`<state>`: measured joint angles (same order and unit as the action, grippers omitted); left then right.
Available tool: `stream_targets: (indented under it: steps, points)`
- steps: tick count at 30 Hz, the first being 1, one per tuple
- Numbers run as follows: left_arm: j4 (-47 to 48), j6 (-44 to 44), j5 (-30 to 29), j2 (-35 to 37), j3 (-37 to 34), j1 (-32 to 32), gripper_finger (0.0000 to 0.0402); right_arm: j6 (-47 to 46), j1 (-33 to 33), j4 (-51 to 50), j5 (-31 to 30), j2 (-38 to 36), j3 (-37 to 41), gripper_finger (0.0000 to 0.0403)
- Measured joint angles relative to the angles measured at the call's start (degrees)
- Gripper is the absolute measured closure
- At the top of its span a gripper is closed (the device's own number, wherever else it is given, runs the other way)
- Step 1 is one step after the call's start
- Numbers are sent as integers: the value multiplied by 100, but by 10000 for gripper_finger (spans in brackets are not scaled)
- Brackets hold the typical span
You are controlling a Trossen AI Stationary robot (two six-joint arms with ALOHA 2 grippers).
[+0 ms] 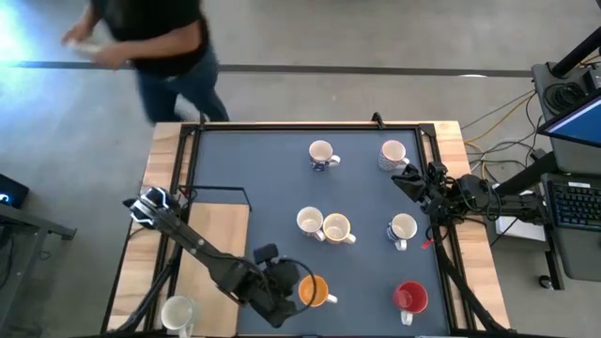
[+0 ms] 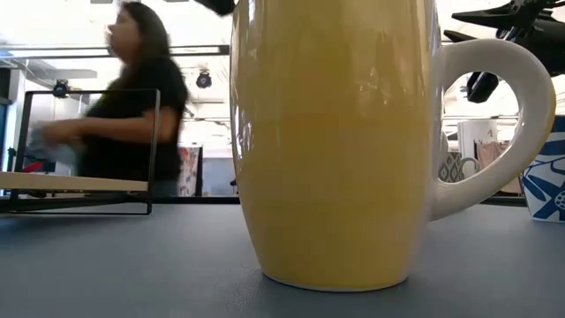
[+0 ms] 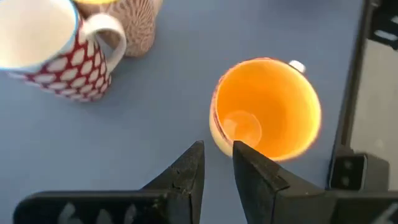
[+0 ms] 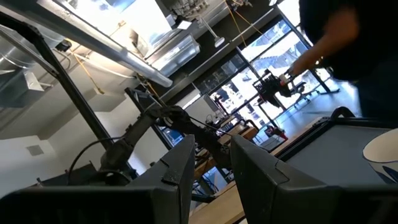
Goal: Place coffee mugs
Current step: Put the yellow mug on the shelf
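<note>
The orange mug (image 3: 267, 109), glazed, rigid, breakable and slippery near the bench's (image 1: 272, 169) front edge, suits a rim pinch; the left tool (image 3: 217, 163) is narrowly apart, gripping nothing.

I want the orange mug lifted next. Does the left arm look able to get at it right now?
Probably yes. The left gripper hangs just above the orange mug, fingers slightly apart at its near rim, with nothing between them. The neighbouring mugs stand clear of it.

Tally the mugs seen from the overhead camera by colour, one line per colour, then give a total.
White or cream ceramic mugs: 6
Orange ceramic mug: 1
Red ceramic mug: 1
Total: 8
</note>
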<state>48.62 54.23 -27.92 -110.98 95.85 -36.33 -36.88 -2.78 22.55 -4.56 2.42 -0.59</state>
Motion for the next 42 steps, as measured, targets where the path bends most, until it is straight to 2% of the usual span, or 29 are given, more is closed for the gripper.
stream_targets:
  steps: [10,15,35,38,42]
  points:
    - [-346,218,1,-219,0,75,240,1,0,-2,0,0,-1,310]
    - [-371,331,11,-225,0,128,223,2,1,-2,0,0,1,310]
    - [-507,403,496,-695,0,399,231,1,-1,-7,0,0,0,310]
    - [-459,435,506,-695,0,399,255,0,-1,-7,2,0,1,310]
    - [-453,435,607,-695,0,414,315,0,0,-5,1,0,1,310]
